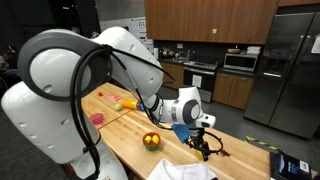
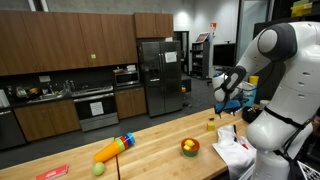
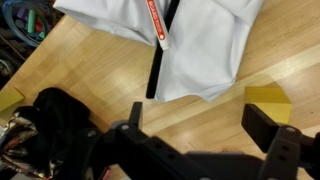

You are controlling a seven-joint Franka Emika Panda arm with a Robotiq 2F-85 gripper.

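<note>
My gripper (image 3: 200, 122) is open and empty, its two black fingers spread wide above the bare wooden table (image 3: 90, 70). A small yellow block (image 3: 268, 98) lies just beyond the right finger. A white cloth (image 3: 205, 40) with a black strip and a red-orange marker lies further ahead. In both exterior views the gripper (image 1: 205, 137) (image 2: 222, 100) hangs above the table's end, near the white cloth (image 2: 235, 150) and the yellow block (image 2: 211, 125).
A bowl of fruit (image 1: 151, 140) (image 2: 189, 147) stands mid-table. A yellow-orange toy (image 2: 112, 150), a green ball (image 2: 98, 169) and a red item (image 2: 52, 172) lie further along. Black cables (image 3: 45, 120) bunch beside the gripper. Kitchen cabinets and a fridge (image 2: 158, 75) stand behind.
</note>
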